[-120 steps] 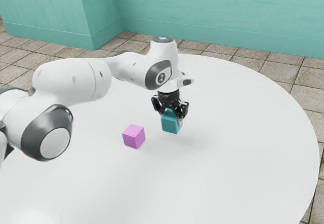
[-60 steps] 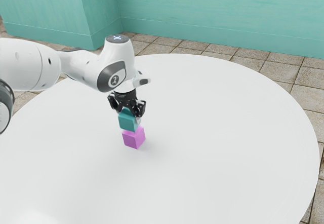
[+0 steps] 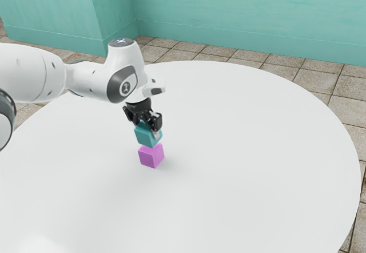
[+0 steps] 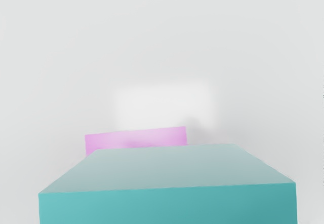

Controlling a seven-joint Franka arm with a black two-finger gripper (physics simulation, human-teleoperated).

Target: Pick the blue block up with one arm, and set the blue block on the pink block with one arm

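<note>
Gripper [image 3: 147, 125] pinching the blue block [image 3: 148, 134] from both sides, fingers pointing down at a slant, arm reaching in low from the exterior view's left over the white table [image 3: 257, 150], blue block right atop the pink block [image 3: 151, 155], can't tell if touching

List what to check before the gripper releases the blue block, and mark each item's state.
1. Grip: gripper is shut on the blue block, a finger on each side. Ok.
2. Position: the blue block sits directly over the pink block in the exterior view. Ok.
3. Contact: no gap shows between the two blocks, but full seating is not certain. Cannot tell.
4. Alignment: in the wrist view a strip of the pink block shows beyond the blue block's far edge, so they may be slightly offset. Cannot tell.
5. Surroundings: the table near the stack is bare, leaving room to retreat. Ok.
</note>
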